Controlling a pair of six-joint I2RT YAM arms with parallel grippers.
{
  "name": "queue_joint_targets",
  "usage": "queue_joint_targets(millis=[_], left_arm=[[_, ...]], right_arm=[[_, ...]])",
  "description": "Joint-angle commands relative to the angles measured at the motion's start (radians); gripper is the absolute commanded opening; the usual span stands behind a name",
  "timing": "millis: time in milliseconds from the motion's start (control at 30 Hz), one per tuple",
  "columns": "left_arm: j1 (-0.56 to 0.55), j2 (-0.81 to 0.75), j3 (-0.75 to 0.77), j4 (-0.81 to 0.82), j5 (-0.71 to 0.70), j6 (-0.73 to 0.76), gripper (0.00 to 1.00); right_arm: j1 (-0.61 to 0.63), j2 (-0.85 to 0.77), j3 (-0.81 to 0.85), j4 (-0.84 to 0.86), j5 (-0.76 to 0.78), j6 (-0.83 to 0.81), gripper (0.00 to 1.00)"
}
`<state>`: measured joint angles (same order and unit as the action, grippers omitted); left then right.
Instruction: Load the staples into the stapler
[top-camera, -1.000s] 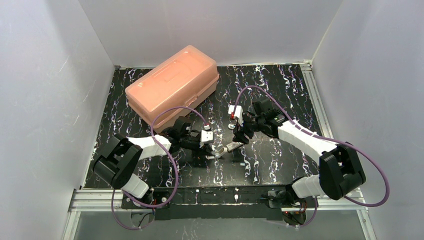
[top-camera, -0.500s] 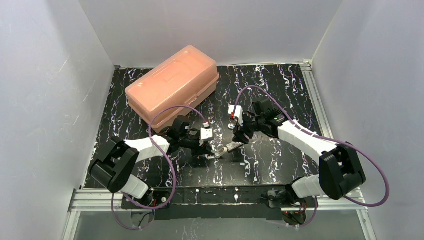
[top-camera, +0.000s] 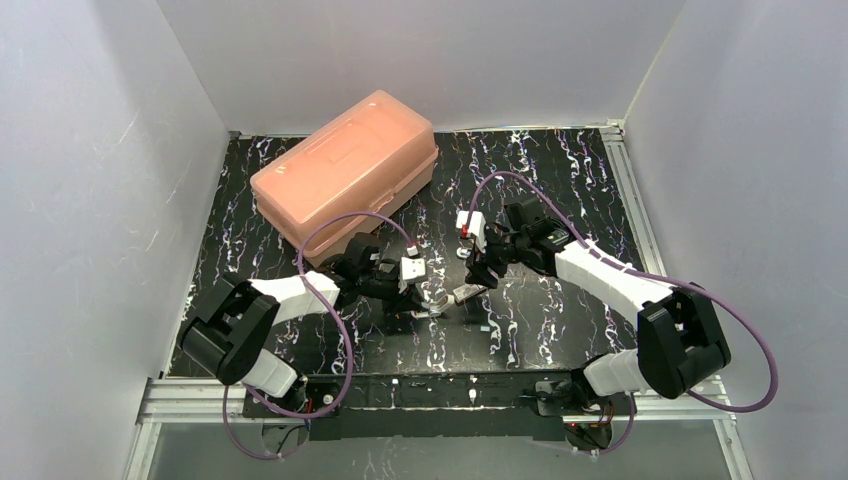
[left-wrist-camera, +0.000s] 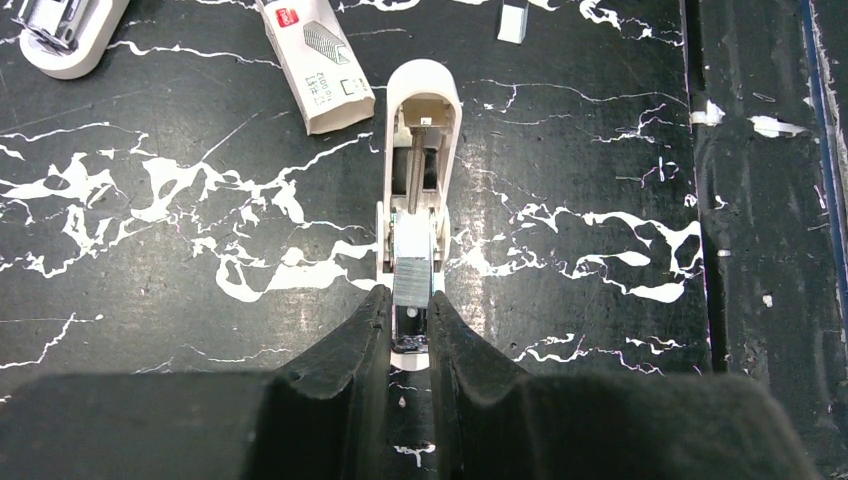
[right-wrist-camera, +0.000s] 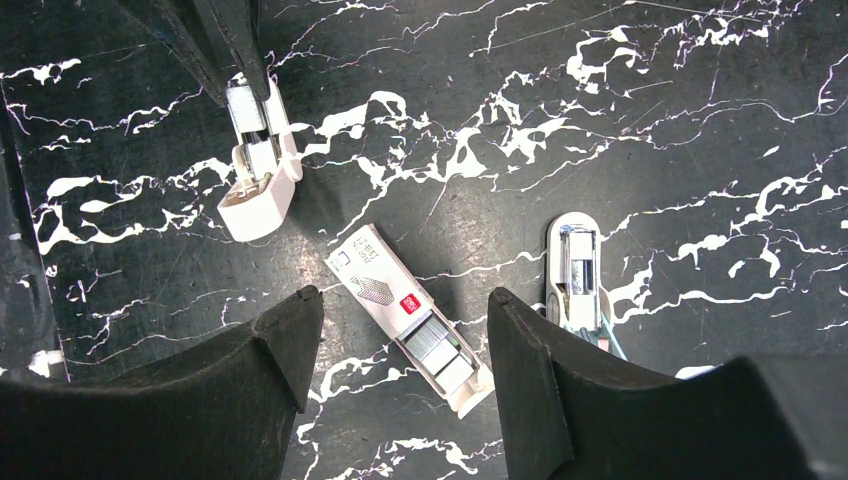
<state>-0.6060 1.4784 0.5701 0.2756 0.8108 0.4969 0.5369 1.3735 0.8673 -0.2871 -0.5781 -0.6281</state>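
The stapler (left-wrist-camera: 421, 120) lies open on the black marbled table, white with a silvery metal channel. It also shows in the right wrist view (right-wrist-camera: 258, 175). My left gripper (left-wrist-camera: 410, 300) is shut on a silvery strip of staples (left-wrist-camera: 413, 275) and holds it over the near end of the stapler's channel. My right gripper (right-wrist-camera: 402, 300) is open and empty, hovering over the white staple box (right-wrist-camera: 380, 285). The box's drawer is slid out, with more staples (right-wrist-camera: 440, 352) inside. In the top view the two grippers (top-camera: 432, 300) (top-camera: 478, 275) face each other at mid-table.
A second mini stapler (right-wrist-camera: 573, 270) lies behind the staple box and also shows in the left wrist view (left-wrist-camera: 62, 35). A small white block (left-wrist-camera: 512, 20) lies beyond. A big pink lidded box (top-camera: 345, 172) stands at the back left. White walls enclose the table.
The left arm has shifted very slightly. The right arm has not moved.
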Motion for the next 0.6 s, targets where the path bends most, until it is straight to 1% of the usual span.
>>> queue_joint_targets(millis=[0,567], left_arm=[[-0.005,0.004,-0.012,-0.015,0.006,0.002,0.0],[-0.005,0.015,-0.011,-0.015,-0.016,-0.019,0.0]], right_arm=[[-0.005,0.004,-0.014,0.023,-0.002,-0.006,0.68],[-0.006,0.003,-0.014,0.023,0.003,-0.006,0.69]])
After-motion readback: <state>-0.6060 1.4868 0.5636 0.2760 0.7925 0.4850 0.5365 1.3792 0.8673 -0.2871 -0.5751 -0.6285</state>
